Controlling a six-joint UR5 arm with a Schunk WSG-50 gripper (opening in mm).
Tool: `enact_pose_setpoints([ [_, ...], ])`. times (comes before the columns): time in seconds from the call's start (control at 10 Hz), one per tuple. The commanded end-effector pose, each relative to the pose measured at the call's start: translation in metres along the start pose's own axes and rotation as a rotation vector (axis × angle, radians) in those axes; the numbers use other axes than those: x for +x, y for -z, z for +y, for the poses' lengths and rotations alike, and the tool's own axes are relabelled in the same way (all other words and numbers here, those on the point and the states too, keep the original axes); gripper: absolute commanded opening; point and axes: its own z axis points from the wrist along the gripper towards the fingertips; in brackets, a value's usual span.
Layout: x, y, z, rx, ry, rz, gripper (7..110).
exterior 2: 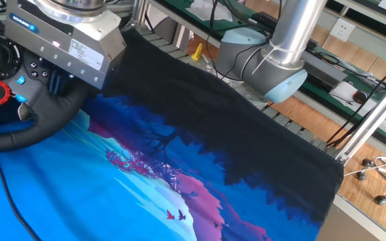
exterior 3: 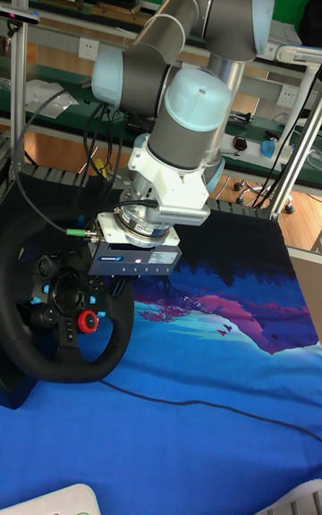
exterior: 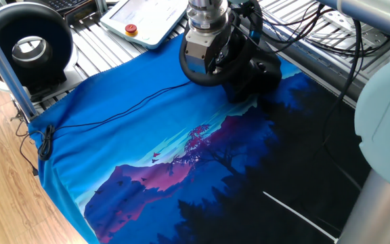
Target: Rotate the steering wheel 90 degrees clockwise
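Observation:
The steering wheel [exterior 3: 54, 358] is black and round, with a red knob and small blue buttons on its hub, and it stands at the left edge of the cloth on a bulky black base [exterior: 257, 74]. My gripper [exterior 3: 116, 287] sits over the wheel's upper right rim. In the other fixed view its dark fingers [exterior 2: 60, 84] reach down from the silver body onto the rim [exterior 2: 25, 134], shut on it. From one fixed view the gripper [exterior: 204, 68] covers most of the wheel [exterior: 234, 57], and the fingertips are hidden.
A blue and black printed cloth [exterior: 147, 156] covers the table, with a thin black cable [exterior: 114, 115] lying across it. A black ring-shaped device with a silver centre [exterior: 29, 44] and a white pendant [exterior: 144, 20] stand at the back. A metal post [exterior: 2, 61] rises nearby.

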Motion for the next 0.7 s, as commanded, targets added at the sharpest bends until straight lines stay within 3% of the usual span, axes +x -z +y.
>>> enact_pose_setpoints([
  [0.0, -0.014, -0.002, -0.001, -0.005, -0.015, -0.054, 7],
  [0.4, -0.020, 0.005, -0.010, 0.047, -0.003, -0.079, 7],
  [0.5, -0.011, 0.006, -0.006, 0.030, -0.001, -0.046, 7],
  [0.6, 0.004, 0.007, 0.005, -0.017, -0.012, 0.015, 7],
])
